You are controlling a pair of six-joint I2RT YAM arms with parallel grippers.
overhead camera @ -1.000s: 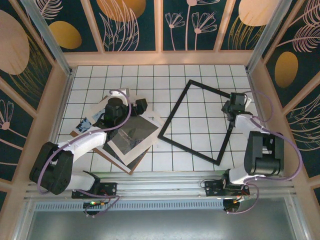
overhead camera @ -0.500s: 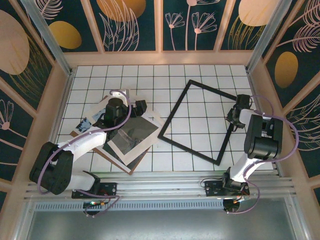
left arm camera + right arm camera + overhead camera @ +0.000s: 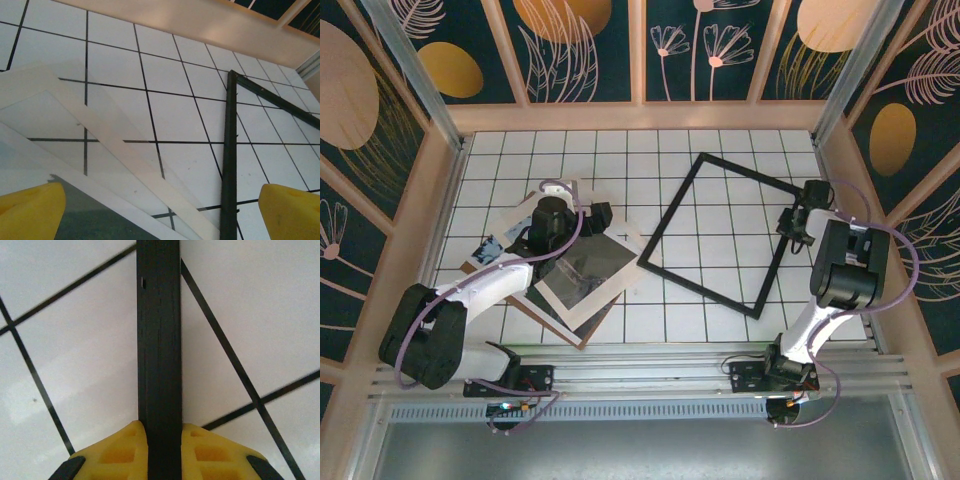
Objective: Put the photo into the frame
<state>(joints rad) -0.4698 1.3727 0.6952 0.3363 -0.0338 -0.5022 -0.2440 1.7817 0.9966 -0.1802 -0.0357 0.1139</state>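
Observation:
The black frame (image 3: pixel 718 285) lies flat like a diamond on the white tiled table, right of centre. My right gripper (image 3: pixel 794 222) is at its right-hand side, shut on the frame's black moulding (image 3: pixel 159 340), with a yellow fingertip (image 3: pixel 117 450) pressed against each edge. The photo (image 3: pixel 582 268), a dark print with a white margin, lies on a stack at the left; its dark corner (image 3: pixel 80 220) shows low in the left wrist view. My left gripper (image 3: pixel 598 213) hovers over the stack's far end, open and holding nothing, its yellow fingertips (image 3: pixel 30 212) wide apart. The frame's left corner (image 3: pixel 229 150) lies just beyond the stack.
A cream-white mat border (image 3: pixel 125 155) lies askew around the photo. A brown backing board (image 3: pixel 588 326) pokes out beneath the stack. A blue-and-dark print corner (image 3: pixel 488 245) peeks out beside the left arm. Wooden walls (image 3: pixel 640 115) enclose the table.
My right gripper has drawn the frame slightly toward the far right, and the right arm's elbow has swung up and to the right. The left arm and the stack have not moved.

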